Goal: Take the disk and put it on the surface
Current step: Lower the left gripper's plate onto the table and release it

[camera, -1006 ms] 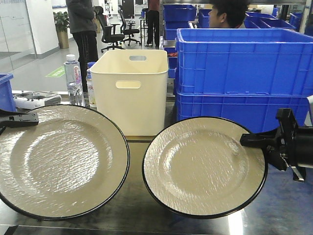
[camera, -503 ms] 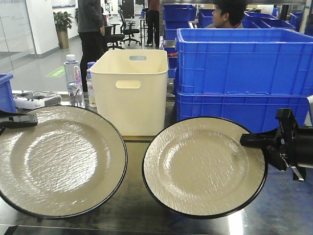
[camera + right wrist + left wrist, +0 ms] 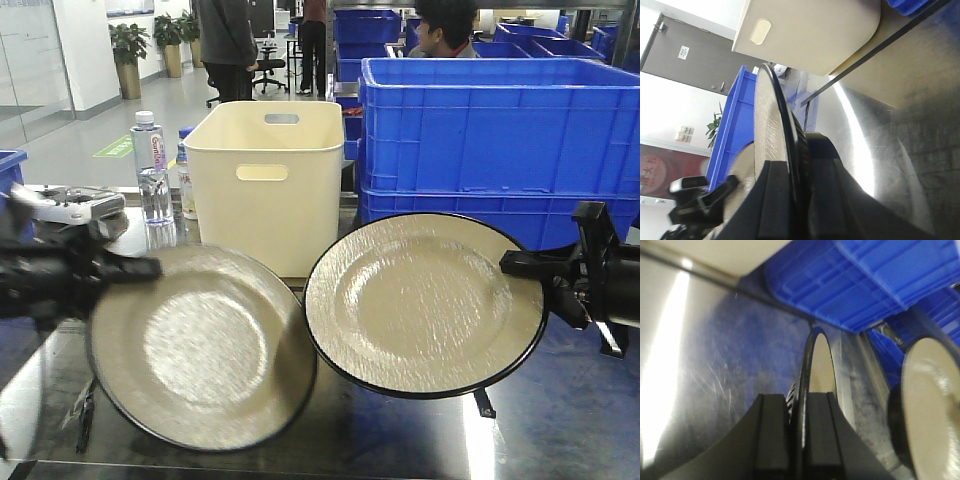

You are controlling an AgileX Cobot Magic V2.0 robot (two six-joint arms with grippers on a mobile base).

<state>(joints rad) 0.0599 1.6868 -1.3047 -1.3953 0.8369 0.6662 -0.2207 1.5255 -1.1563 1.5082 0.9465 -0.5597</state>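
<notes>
Now left hand (image 3: 796,405) clamps one disk (image 3: 205,350), right hand (image 3: 515,264) a second disk (image 3: 425,300), cream bin (image 3: 265,180) and blue crates (image 3: 500,130) just behind.

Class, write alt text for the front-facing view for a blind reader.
The left end effector grips the left plate by its rim and the right end effector the right plate, over the table. Blue crates stand behind.

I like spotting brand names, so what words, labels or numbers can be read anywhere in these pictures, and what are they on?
Nothing reads clearly.
Water bottle label: too small to read.
Green floor marking: blurred, unreadable.
Door plaque: too small.
Red poster: pale characters, too blurred.
Left plate, right plate, cream bin, blue crates: no writing visible.
</notes>
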